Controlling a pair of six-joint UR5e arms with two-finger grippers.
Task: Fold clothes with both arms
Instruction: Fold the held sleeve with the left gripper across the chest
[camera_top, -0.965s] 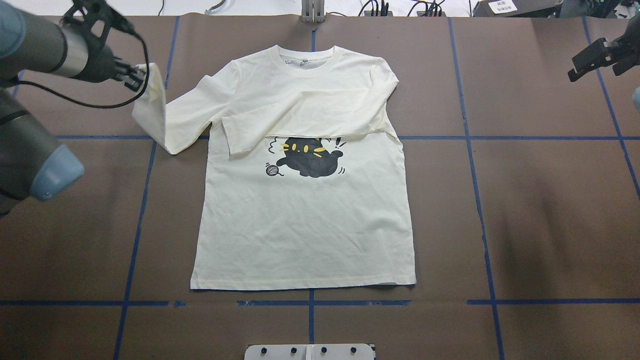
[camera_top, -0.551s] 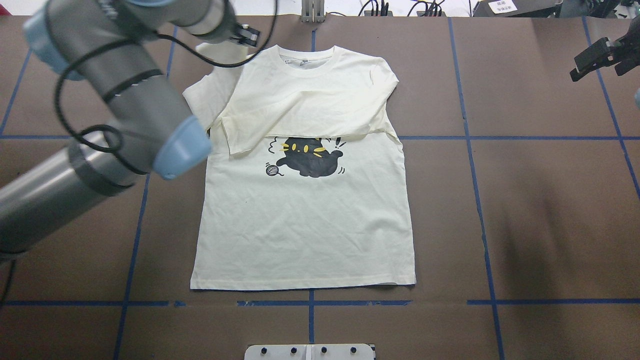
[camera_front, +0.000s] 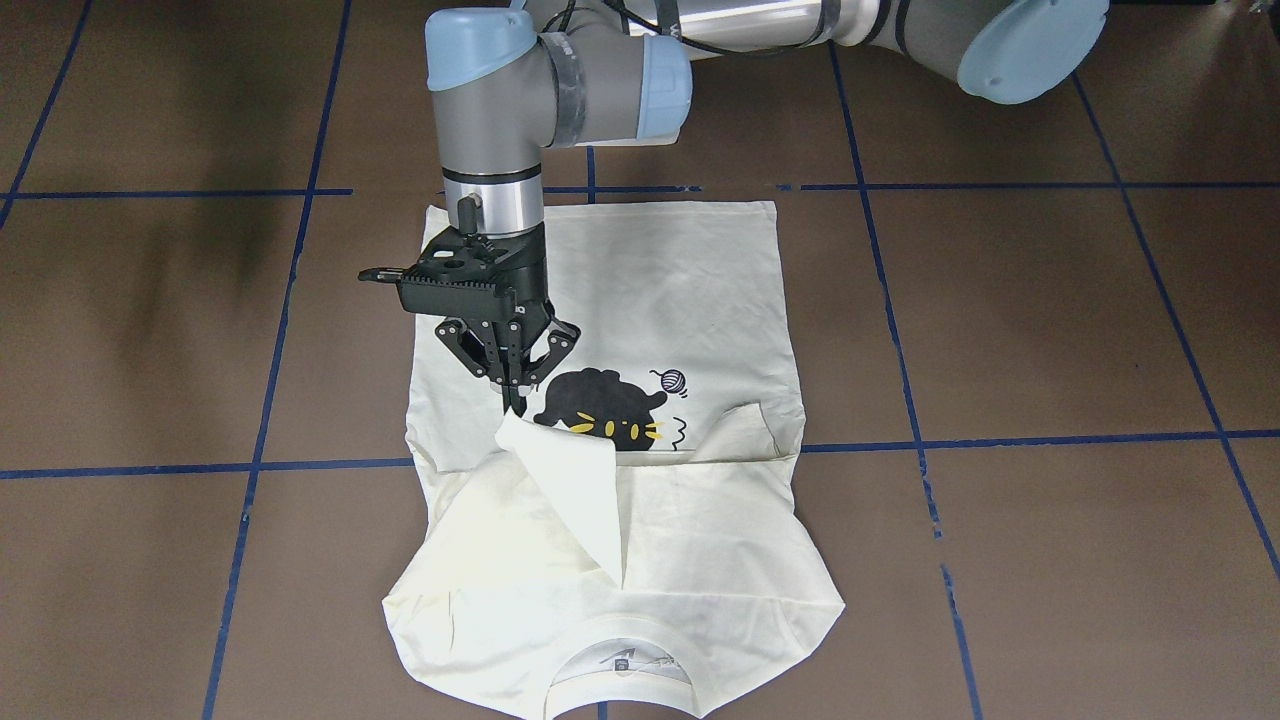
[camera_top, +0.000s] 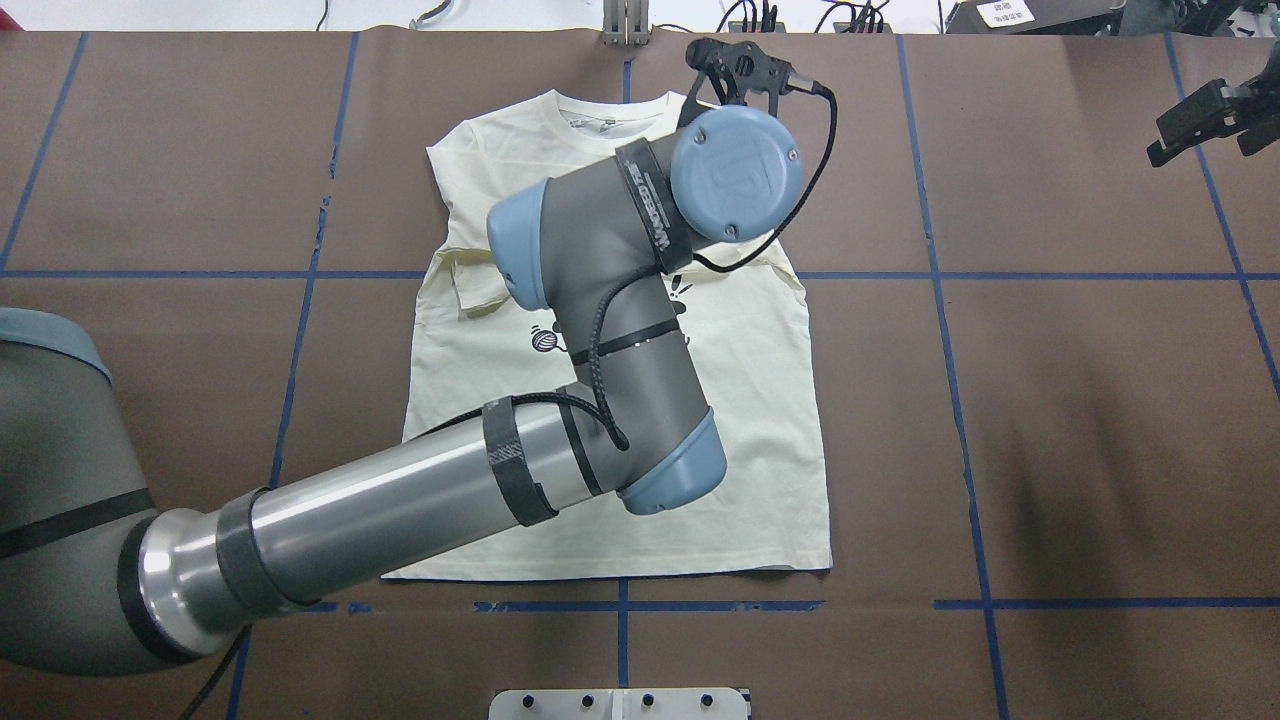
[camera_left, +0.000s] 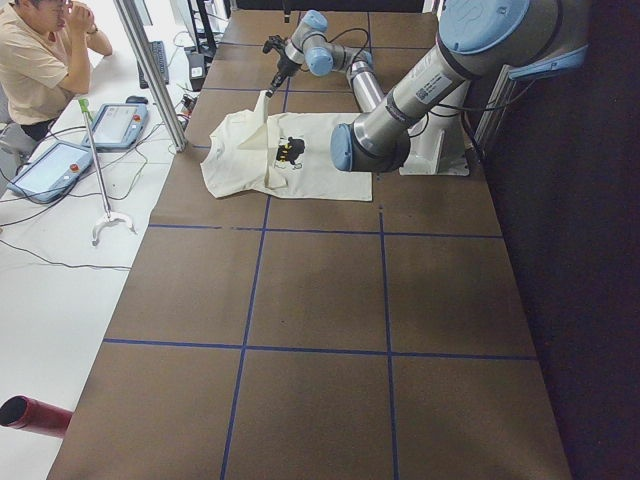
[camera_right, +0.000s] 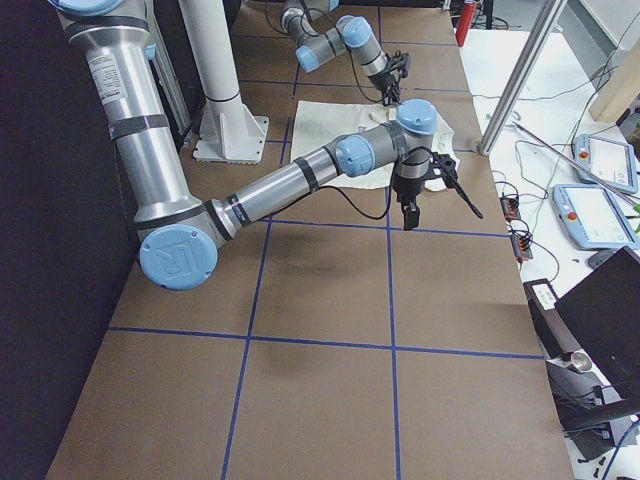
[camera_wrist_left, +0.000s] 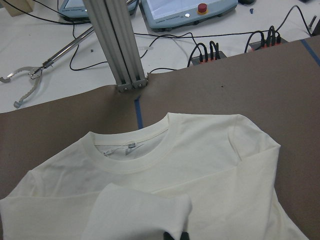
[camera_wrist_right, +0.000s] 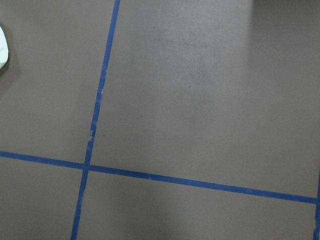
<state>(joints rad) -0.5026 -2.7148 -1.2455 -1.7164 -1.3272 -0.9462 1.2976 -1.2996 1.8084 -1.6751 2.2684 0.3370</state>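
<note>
even bright overhead light; soft shadows on table (camera_top: 1060, 430); frames sharp

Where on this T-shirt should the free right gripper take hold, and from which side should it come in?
Probably the bottom hem corner of the T-shirt on the robot's right, approached from the right edge: it lies flat, uncovered and on the same side as the right gripper, while the left gripper pinches the sleeve over the chest.
</note>
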